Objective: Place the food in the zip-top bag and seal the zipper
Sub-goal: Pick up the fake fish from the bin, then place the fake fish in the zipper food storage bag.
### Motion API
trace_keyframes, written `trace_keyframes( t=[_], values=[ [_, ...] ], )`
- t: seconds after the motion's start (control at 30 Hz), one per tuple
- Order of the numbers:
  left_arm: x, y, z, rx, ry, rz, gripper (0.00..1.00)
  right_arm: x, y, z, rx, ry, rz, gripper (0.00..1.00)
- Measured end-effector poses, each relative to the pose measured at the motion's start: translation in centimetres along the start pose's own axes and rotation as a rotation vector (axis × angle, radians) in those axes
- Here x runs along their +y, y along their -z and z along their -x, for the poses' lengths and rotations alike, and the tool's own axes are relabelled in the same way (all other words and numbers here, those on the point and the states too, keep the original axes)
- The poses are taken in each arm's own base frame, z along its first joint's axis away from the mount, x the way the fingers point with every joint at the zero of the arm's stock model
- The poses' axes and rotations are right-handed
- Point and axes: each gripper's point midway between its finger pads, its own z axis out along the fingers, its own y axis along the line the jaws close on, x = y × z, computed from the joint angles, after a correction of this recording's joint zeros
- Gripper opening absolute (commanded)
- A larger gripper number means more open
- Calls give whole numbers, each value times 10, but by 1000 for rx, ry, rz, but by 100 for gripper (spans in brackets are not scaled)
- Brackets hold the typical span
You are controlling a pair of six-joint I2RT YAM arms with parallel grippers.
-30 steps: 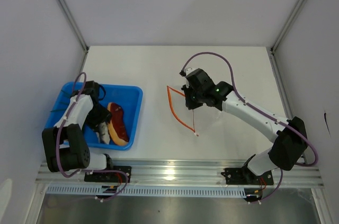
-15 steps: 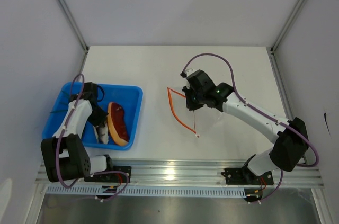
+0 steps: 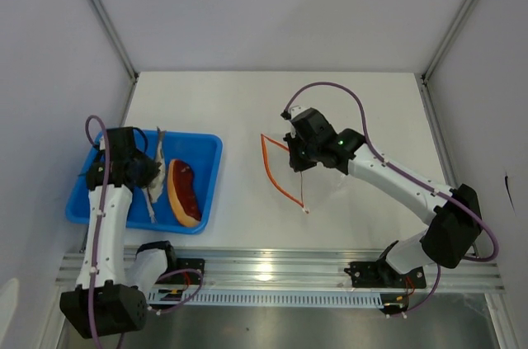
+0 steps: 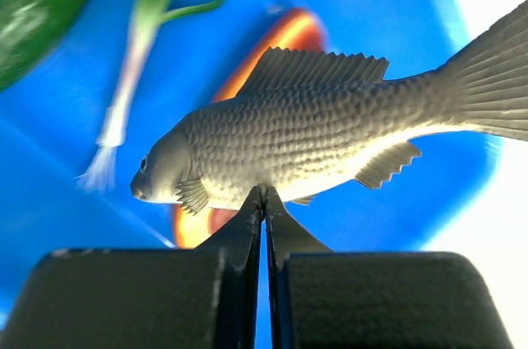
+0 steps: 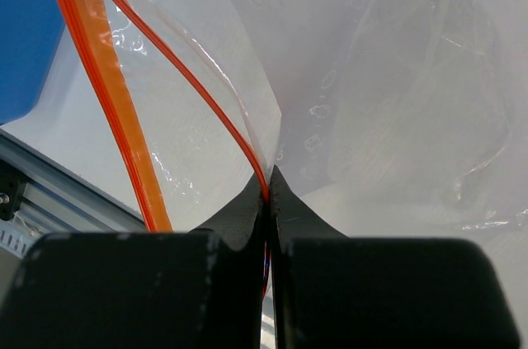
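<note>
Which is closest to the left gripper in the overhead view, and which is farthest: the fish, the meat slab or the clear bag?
1. Fish: clamped in the left gripper, above the blue tray.
2. Meat slab: lying in the tray, just to the right.
3. Clear bag: mid-table, far right, pinched by the right gripper.

From here I see the white desk (image 3: 247, 101) carrying a blue tray (image 3: 208, 163) at frame left and the clear zip-top bag (image 3: 322, 184) near centre.

No legible text or labels appear anywhere.
</note>
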Motion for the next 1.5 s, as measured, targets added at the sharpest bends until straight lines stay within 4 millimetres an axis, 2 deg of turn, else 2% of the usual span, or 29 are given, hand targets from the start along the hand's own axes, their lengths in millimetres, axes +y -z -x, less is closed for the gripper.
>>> trace_keyframes(
  t=[0.13,0.27,0.4,0.53,0.63,0.8,0.93,1.0,1.1,1.37,1.5],
  values=[
    [-25,20,-3,6,-7,-170,1,2,2,5,-13,-7,4,0],
    [-66,45,-13,60,-27,-425,1,4,5,12,-30,-12,10,0],
    [-110,76,-28,143,-89,-686,1,7,7,24,-53,-20,16,0],
    [-143,113,-46,239,-145,-913,1,9,4,32,-62,-33,17,0],
    [-159,136,-56,295,-169,-1043,0,9,-1,33,-57,-40,15,0],
    [-177,177,-89,444,-245,-1207,1,9,-12,29,-33,-51,6,0],
    [-188,209,-99,517,-260,-1334,0,10,-16,28,-26,-69,10,0],
    [-194,219,-99,524,-255,-1402,1,14,-16,29,-27,-84,27,0],
    [-196,216,-104,563,-204,-1440,1,19,-15,29,-24,-109,51,0],
    [-197,172,-121,680,-10,-1415,1,39,-7,35,-30,-201,139,0],
    [-201,167,-120,697,67,-1452,1,50,5,45,-62,-248,196,0]
  ],
)
